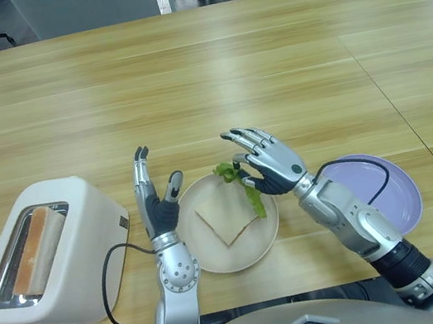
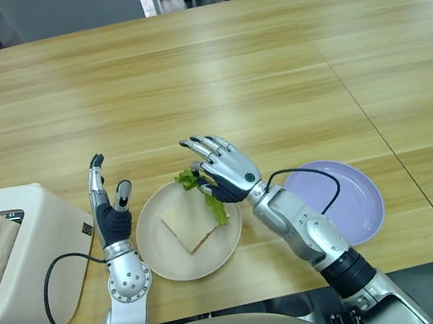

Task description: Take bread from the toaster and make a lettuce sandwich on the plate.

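plate (image 1: 225, 259): cream and round, on the worktop (image 1: 187, 91) at its near edge. Every place below is given from it.
base slice (image 1: 226, 217): bread lying flat on the plate, about mid-plate. Judged the sandwich's bottom layer, laid there to take the leaf.
lettuce (image 1: 249, 194): hangs over the plate's far-right part, with its lower end at the right edge of the base slice. Whether it touches the slice or hangs just above it, I cannot tell.
right hand (image 1: 271, 162): palm down over the plate's far-right rim. The thumb and one of the fingers (image 1: 237, 136) appear to pinch the lettuce by its upper end, and the rest are splayed. Gripping at the top probably lets the leaf drape down onto the slice.
left hand (image 1: 157, 204): just left of the plate, upright, fingers released and straight, holding nothing. Judged parked out of the right arm's way and near the toaster for the next fetch.
toaster (image 1: 70, 238): left of the plate, beyond the left hand. The toaster slice (image 1: 37, 248) stands in its slot with the top edge showing. Judged the sandwich's top layer, not yet taken.
purple plate (image 1: 399, 197): right of the plate, partly under the right forearm. Possibly where the lettuce was kept, though this is a guess only.
hidden: the pinch point is under the right hand, so the grip is uncertain. The purple plate's left part is covered by the forearm. How deep the toaster slice sits cannot be seen. The toaster cable (image 1: 106, 295) runs off toward the near edge, left of the plate.
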